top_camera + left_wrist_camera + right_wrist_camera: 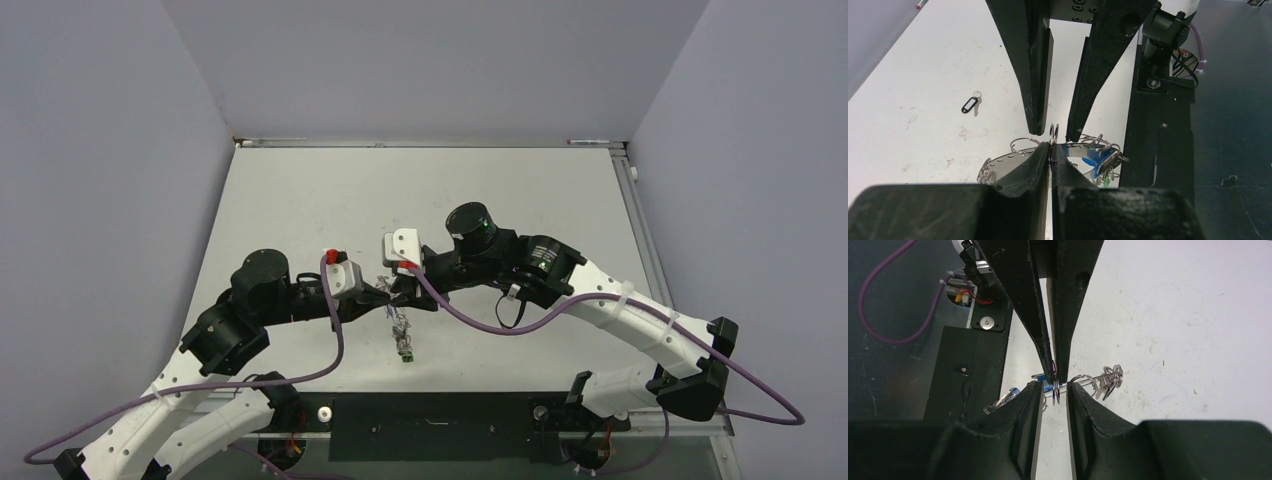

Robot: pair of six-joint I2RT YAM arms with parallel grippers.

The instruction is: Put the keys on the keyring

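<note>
Seen from the left wrist, the keyring (1053, 131) is only an edge-on sliver, its lower part buried between the fingers of the left gripper (1051, 148). The keys (1098, 157) bunch on its near side, half hidden behind one finger; just a blue head reads clearly. From overhead that whole bunch is too small to count, and the left arm (150, 415) is cropped at the near edge.

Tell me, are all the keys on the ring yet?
Partly. A bunch of keys already seems to hang from the keyring, which the left gripper pinches shut. The right gripper straddles it, jaws apart. The black-tagged key lies alone on the table: left to do.
</note>
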